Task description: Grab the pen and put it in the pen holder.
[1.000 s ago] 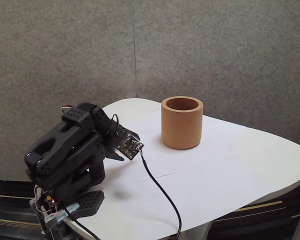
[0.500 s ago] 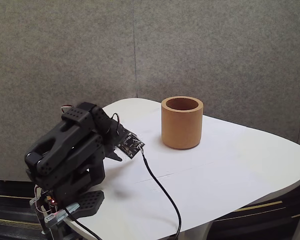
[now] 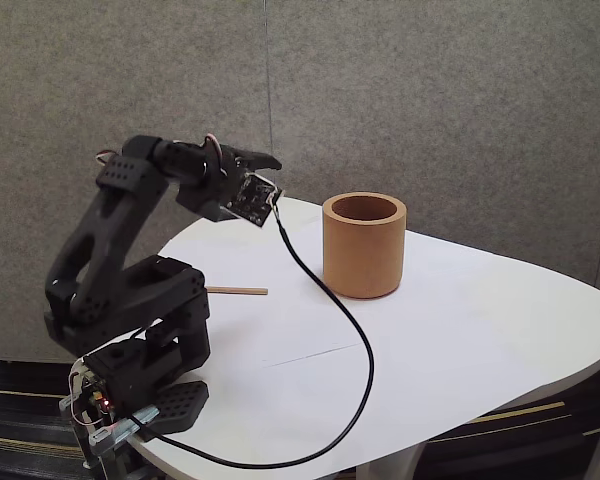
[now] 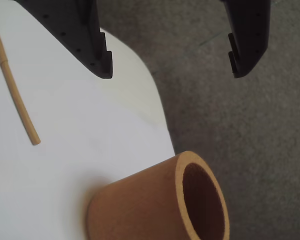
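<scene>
Gripper [image 4: 170, 62] raised, jaws apart and empty.
It should descend over the pen [image 3: 236, 291], straddling it crosswise, away from the pen holder [image 3: 364, 245].

The pen holder [image 4: 155, 210] looked like matt, slightly grainy terracotta. The pen [image 4: 15, 90] seemed smooth pale wood, the table [image 4: 80, 130] smooth matt white. The gripper [image 4: 170, 60] was matt black plastic.

You have a matte orange-brown pen holder [image 3: 364, 246] standing on a plain white table [image 3: 460, 340]. The pen [image 3: 237, 291], far left of it in the fixed view, is pale tan, wood-coloured. Your arm [image 3: 120, 290] is black throughout, its gripper [image 4: 170, 70] fingers [image 4: 90, 37] black too. A black cable [image 3: 350, 330] loops over the white top. The wall [image 3: 430, 100] behind is speckled grey felt, unpatterned.
</scene>
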`<state>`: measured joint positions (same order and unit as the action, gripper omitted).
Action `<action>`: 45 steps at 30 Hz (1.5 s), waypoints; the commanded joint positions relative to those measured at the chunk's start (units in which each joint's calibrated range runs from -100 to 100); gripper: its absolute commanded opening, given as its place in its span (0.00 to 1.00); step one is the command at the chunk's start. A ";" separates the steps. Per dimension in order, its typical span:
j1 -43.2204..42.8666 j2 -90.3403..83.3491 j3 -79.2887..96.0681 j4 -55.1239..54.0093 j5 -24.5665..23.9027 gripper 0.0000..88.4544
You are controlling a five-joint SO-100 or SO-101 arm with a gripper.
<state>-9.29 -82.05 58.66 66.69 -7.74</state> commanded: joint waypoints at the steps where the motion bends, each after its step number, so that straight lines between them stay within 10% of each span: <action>1: -0.08 17.35 -20.85 -0.17 0.29 0.38; 16: -22.92 44.68 -39.71 24.49 2.40 0.38; 28: -23.51 45.08 -10.38 8.39 2.56 0.38; 45: -24.31 76.40 -35.56 5.76 2.08 0.38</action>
<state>-33.24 -9.31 27.71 72.46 -5.49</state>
